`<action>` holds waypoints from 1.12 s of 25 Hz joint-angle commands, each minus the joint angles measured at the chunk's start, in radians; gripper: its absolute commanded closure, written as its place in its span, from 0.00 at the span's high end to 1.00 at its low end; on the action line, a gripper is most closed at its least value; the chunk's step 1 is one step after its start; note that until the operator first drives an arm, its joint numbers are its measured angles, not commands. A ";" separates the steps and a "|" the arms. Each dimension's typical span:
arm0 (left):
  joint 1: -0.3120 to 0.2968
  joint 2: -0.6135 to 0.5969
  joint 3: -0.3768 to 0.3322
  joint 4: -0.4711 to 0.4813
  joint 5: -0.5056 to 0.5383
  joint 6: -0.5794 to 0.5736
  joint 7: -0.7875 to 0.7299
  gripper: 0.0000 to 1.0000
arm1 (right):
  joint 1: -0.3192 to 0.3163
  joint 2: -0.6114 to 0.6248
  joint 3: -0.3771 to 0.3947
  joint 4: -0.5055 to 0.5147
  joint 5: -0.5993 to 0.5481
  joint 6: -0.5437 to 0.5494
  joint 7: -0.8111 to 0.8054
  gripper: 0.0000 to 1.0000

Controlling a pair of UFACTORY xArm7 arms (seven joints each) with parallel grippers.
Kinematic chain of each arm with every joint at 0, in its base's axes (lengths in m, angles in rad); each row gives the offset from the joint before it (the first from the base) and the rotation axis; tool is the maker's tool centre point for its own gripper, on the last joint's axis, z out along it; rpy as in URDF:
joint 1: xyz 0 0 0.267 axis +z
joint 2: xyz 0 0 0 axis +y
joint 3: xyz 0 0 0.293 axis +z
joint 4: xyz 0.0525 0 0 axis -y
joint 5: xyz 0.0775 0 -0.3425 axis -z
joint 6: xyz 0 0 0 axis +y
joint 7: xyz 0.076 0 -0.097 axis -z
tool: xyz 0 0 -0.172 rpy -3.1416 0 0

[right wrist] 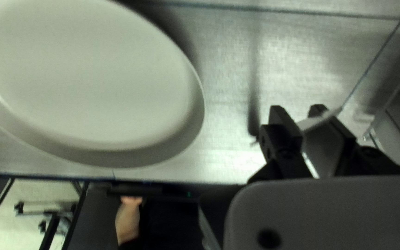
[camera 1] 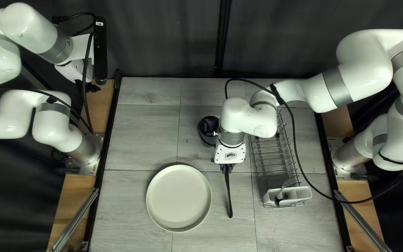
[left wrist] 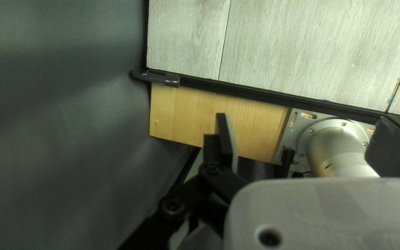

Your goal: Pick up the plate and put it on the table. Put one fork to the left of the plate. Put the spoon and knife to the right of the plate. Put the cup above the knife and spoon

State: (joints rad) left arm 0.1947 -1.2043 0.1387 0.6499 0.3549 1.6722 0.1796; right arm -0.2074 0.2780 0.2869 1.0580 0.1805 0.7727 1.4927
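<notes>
Lying flat, the plate (camera 1: 178,198), matte cream with a low round rim, seems to be placed so that cutlery can be set on either side. Just right of the plate, a slim dark utensil (camera 1: 229,200) is seen, probably knife or spoon; it is grasped by the right gripper (camera 1: 227,169). Farther right of the plate, a fork (camera 1: 287,185) is kept leaning in a smooth white caddy (camera 1: 306,191) at the wire rack's (camera 1: 276,163) near end. Beyond the plate, the rounded black cup (camera 1: 205,134) is placed. Far left of the plate, the left gripper (left wrist: 304,116) is spread wide, nothing grasped, probably parked to leave room.
</notes>
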 commanded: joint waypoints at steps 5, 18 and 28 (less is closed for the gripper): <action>0.000 0.000 0.000 0.000 0.000 0.000 0.000 1.00 | 0.047 -0.098 -0.005 0.007 -0.092 0.093 0.150 1.00; 0.000 0.000 0.000 0.000 0.000 0.000 0.000 1.00 | 0.068 -0.172 0.010 0.103 -0.173 0.293 0.184 1.00; 0.000 0.000 0.000 0.000 0.000 0.000 0.000 1.00 | 0.043 -0.216 0.003 0.169 -0.148 0.537 -0.233 1.00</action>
State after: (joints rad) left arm 0.1947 -1.2043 0.1387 0.6499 0.3549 1.6722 0.1796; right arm -0.1585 0.1134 0.2916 1.2008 0.0289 1.1800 1.4294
